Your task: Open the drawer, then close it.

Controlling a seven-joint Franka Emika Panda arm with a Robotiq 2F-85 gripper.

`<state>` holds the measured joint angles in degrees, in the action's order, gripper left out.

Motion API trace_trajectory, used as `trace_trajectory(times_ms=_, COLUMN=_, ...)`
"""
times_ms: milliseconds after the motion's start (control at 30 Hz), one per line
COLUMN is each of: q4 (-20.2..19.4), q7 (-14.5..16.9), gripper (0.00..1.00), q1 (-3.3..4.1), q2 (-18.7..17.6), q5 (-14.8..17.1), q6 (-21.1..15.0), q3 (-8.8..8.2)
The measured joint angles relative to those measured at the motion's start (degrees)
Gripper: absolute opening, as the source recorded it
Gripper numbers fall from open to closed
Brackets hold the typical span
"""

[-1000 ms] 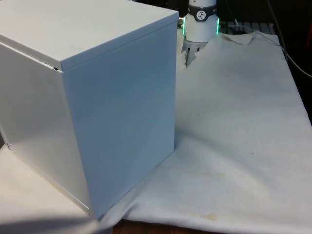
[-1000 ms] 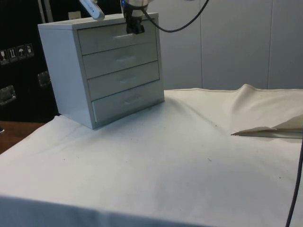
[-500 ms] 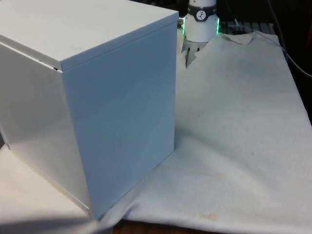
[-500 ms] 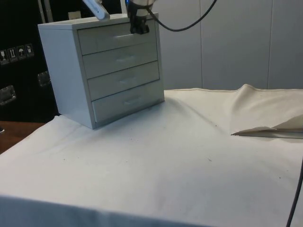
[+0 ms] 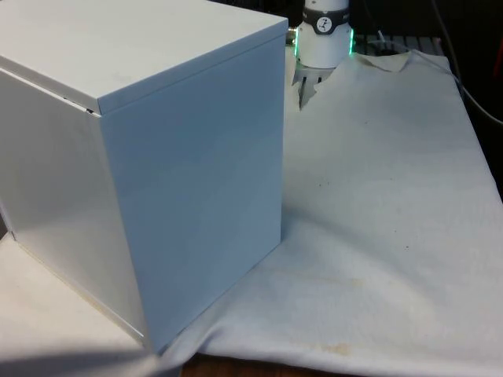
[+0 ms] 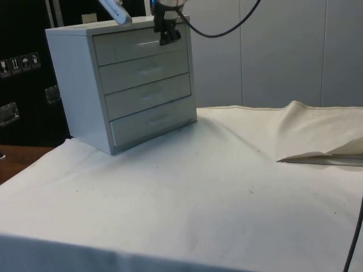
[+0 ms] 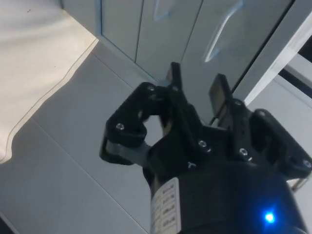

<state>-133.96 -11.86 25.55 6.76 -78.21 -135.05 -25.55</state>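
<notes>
A pale grey chest of drawers (image 6: pixel 136 85) with several drawers stands at the table's far left in the side view; the front view has its plain back and side (image 5: pixel 196 181). All drawer fronts look flush. My gripper (image 6: pixel 169 37) hangs just in front of the right half of the top drawer (image 6: pixel 127 49), level with its handle. In the wrist view the gripper (image 7: pixel 195 84) is open, its fingers (image 7: pixel 172 74) apart with nothing between them, and a drawer handle (image 7: pixel 222 31) lies a short way beyond the tips.
The white cloth (image 6: pixel 198 192) covers the table. It is rucked into a raised fold (image 6: pixel 317 141) at the side view's right. A black cable (image 6: pixel 227 25) hangs from the arm above the chest.
My gripper has shifted a little to the right along the top drawer front and slightly down in the side view. The drawers look unchanged.
</notes>
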Motion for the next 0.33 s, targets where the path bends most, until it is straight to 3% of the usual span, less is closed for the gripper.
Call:
trace_trajectory(times_ms=133, q4=0.06, q7=0.00, gripper=0.63, q1=0.00, q2=-0.06, q5=0.00, q6=0.00, q3=0.00)
trace_trajectory(times_ms=167, q4=0.06, q7=0.00, gripper=0.63, q1=0.00, q2=-0.06, q5=0.00, q6=0.00, q3=0.00)
trace_trajectory(times_ms=200, q4=0.11, q7=0.00, gripper=0.74, q1=0.00, q2=-0.11, q5=0.00, q6=0.00, q3=0.00)
trace_trajectory(times_ms=333, q4=0.11, q7=0.00, gripper=0.94, q1=0.00, q2=-0.11, q5=0.00, q6=0.00, q3=0.00)
